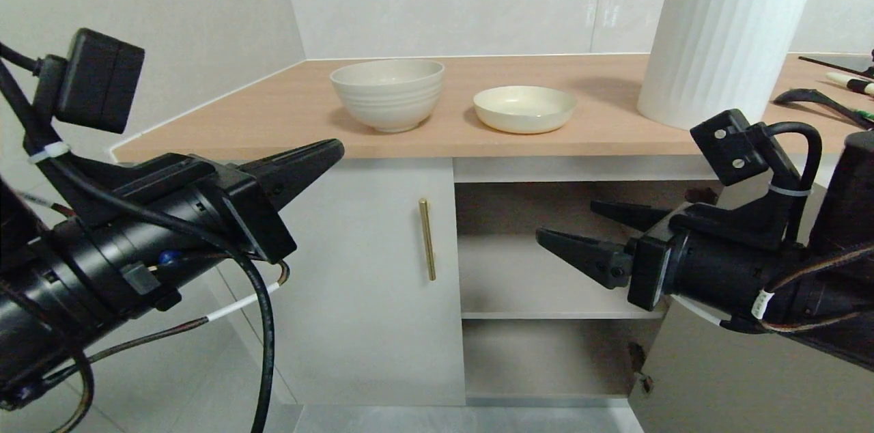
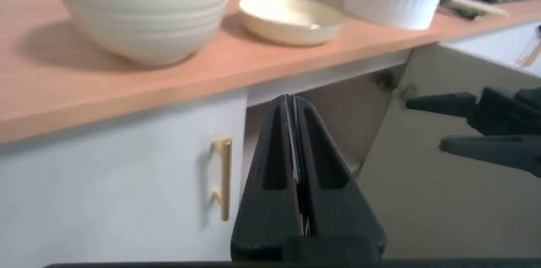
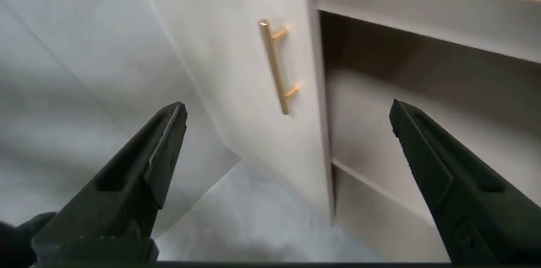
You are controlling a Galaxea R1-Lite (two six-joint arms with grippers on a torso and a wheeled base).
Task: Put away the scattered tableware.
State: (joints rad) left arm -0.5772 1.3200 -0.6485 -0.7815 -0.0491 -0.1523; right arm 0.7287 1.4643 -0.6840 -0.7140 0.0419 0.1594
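Two matte black, cylindrical robot arms (image 1: 102, 262). The left pincer (image 1: 334, 147) and right pincer (image 1: 567, 220) have long, tapering, pointed fingers (image 1: 293, 170). A boxy black camera (image 1: 99, 81) tops each wrist; the right bracket (image 1: 727, 146) carries two silver screws (image 1: 715, 134). Black cables (image 1: 263, 324), white zip ties (image 1: 48, 151) and thin reddish wires (image 1: 157, 336) trail alongside.

You had the left arm (image 1: 102, 262) stretched in from the left, level and low, with its black left gripper (image 1: 333, 146) angled slightly upward. Its tapered fingers (image 2: 270, 158) were pressed flat together into one wedge, with no gap between them. Your right arm (image 1: 751, 269) reached in from the opposite side, its black right gripper (image 1: 570, 220) pointing back toward the left one, well apart from it. Its two pointed fingers (image 3: 144, 175) were spread wide and held nothing.
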